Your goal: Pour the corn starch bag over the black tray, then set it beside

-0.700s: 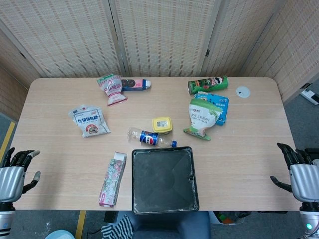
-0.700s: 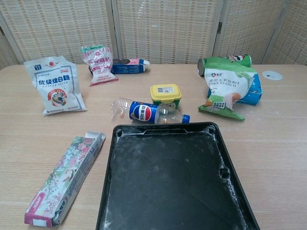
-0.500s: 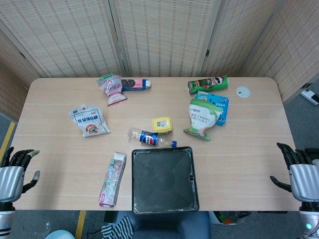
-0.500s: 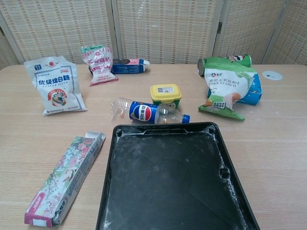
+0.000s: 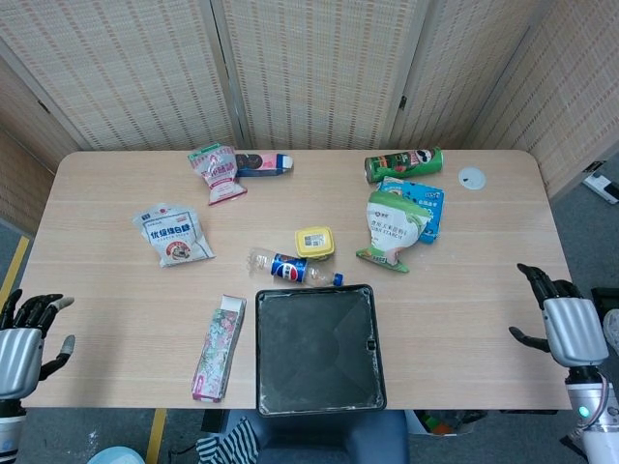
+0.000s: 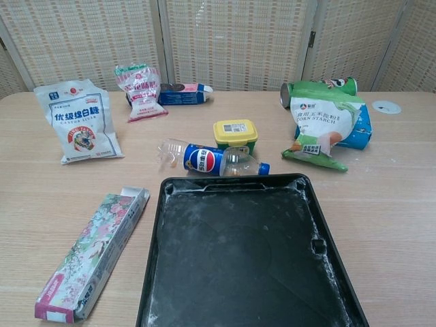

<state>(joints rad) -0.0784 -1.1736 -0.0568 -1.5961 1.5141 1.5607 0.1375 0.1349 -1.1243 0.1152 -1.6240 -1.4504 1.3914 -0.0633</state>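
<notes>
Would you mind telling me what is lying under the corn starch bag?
The corn starch bag leans on a blue box, with the green can lying just behind. How much of the box the bag covers cannot be seen.

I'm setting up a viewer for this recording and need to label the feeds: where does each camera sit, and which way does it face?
Head view: high above the near edge, looking down on the whole table; left hand and right hand show at the bottom corners.
Chest view: low at the near edge, facing across the table toward the screens; no part of the robot shows.
Shared: black tray, corn starch bag.
</notes>
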